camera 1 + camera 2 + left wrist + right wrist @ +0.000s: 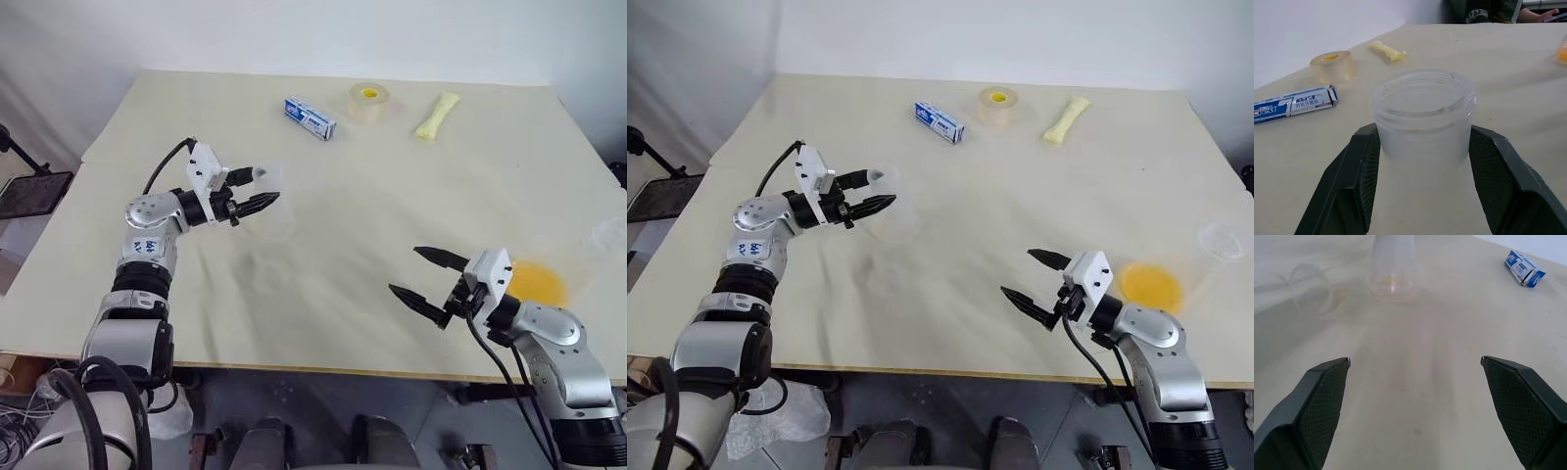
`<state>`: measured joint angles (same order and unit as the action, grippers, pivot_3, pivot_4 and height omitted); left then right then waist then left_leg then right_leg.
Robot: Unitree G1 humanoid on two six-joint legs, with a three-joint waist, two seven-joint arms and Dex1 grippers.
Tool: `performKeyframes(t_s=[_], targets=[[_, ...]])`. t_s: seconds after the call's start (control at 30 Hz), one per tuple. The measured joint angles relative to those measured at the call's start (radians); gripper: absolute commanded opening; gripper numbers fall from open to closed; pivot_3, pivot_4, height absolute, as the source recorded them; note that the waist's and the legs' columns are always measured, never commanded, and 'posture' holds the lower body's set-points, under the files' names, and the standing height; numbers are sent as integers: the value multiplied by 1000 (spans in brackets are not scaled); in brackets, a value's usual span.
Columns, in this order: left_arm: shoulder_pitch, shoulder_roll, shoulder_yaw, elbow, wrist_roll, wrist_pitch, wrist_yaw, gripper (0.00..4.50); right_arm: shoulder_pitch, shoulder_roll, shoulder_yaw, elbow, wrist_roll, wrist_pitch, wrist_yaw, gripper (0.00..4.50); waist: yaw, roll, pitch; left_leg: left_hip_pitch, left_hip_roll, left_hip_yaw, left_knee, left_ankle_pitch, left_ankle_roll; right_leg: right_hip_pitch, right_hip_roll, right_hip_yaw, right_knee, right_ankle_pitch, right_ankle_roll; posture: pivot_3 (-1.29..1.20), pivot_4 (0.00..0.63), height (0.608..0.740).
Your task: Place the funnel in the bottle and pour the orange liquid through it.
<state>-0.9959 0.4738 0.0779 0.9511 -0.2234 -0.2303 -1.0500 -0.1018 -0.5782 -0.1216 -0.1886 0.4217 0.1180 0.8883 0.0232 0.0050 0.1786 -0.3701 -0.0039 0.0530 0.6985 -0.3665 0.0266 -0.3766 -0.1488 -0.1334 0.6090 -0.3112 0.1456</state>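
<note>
The bottle point(275, 221) stands upright on the left half of the table, clear, with its round mouth point(1422, 93) open. My left gripper point(265, 186) reaches in level from the left, and its two black fingers point(1359, 166) press against both sides of the bottle's neck. A small clear funnel point(1309, 293) lies on the table close beside the bottle's base. The orange liquid point(1151, 285) shows through clear plastic at the table's right side, just beyond my right gripper point(1017, 273). That gripper hovers open and holds nothing.
At the far side of the table lie a blue-and-white toothpaste box point(310, 117), a tape roll point(369, 102) with a yellow centre and a pale yellow packet point(437, 115). A clear cup point(1222, 240) stands near the right edge. A person point(1493, 12) is beyond the right edge.
</note>
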Motion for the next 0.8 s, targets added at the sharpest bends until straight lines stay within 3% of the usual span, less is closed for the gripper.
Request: performKeyframes(t_s=[0.33,0.57,0.8], targets=[[-109,-19,17,-13,-22,36,-79,2368,-11,-3,-5,0,21,12,0,4500,1,-1,0,-1,0,-1,0,0,0,0,0,-1,0,0,0,0,150,740],[-160,-168,-76,-115,-20,98,-188,2368,58,-81,-60,-44,94,41,82,4500,2,-2,1,-1,-1,-1,1,0,1,1,-1,-1,0,0,1,0,150,740],[-160,-270,-154,-118,30,137,-162,2368,126,-91,-122,-54,98,43,65,4500,1,-2,1,-1,0,1,1,0,1,0,0,-1,0,0,1,0,150,740]])
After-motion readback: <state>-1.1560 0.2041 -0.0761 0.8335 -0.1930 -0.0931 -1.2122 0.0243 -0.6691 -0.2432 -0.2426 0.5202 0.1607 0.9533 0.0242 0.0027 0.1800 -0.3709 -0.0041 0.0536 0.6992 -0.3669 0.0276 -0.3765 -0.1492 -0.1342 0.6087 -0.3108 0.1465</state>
